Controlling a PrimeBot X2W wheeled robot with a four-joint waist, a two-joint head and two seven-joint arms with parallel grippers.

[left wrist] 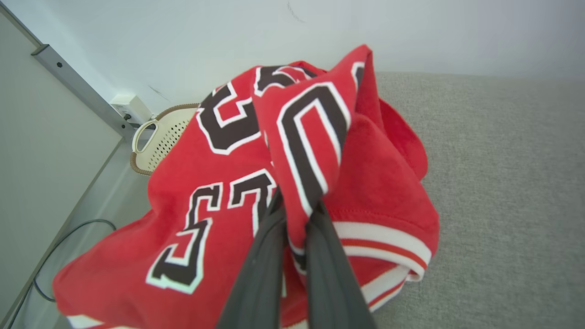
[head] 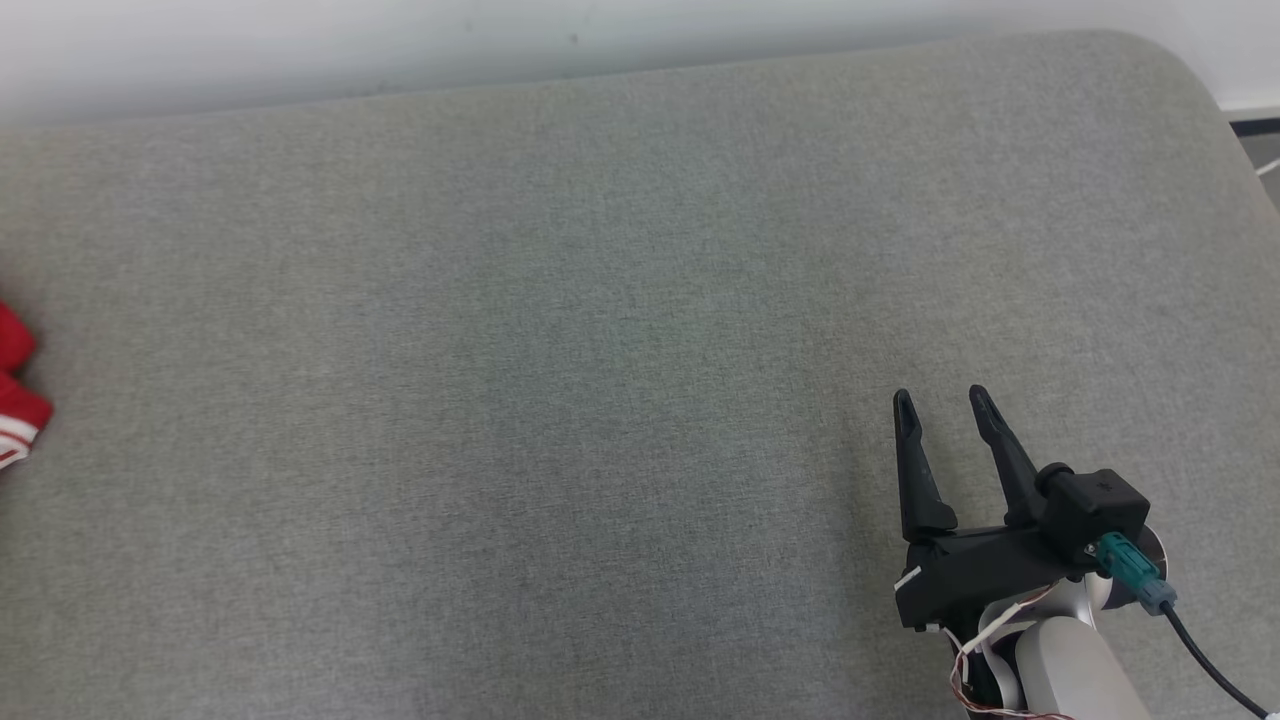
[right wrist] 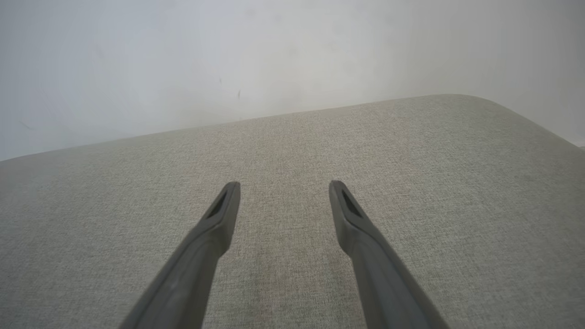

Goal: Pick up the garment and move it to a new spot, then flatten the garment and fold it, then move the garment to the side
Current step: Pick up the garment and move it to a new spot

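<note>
The garment (left wrist: pixel 219 183) is a red jersey with black-and-white lettering and striped white hems, bunched in a heap at the grey cushion's left end. In the left wrist view my left gripper (left wrist: pixel 299 205) is shut on a fold of the garment, the cloth bulging up between and over the fingertips. A small red corner of the garment (head: pixel 15 395) pokes in at the head view's left edge. My right gripper (head: pixel 940 405) stands open over the cushion at the lower right, nothing between its fingers (right wrist: pixel 226 205).
The grey fabric cushion (head: pixel 600 350) spans the head view, its rounded far-right corner meeting a white wall. Beyond the cushion's left end stand a cream perforated basket (left wrist: pixel 160 137), a wall socket (left wrist: pixel 130 107) and a black cable (left wrist: pixel 68 233) on the floor.
</note>
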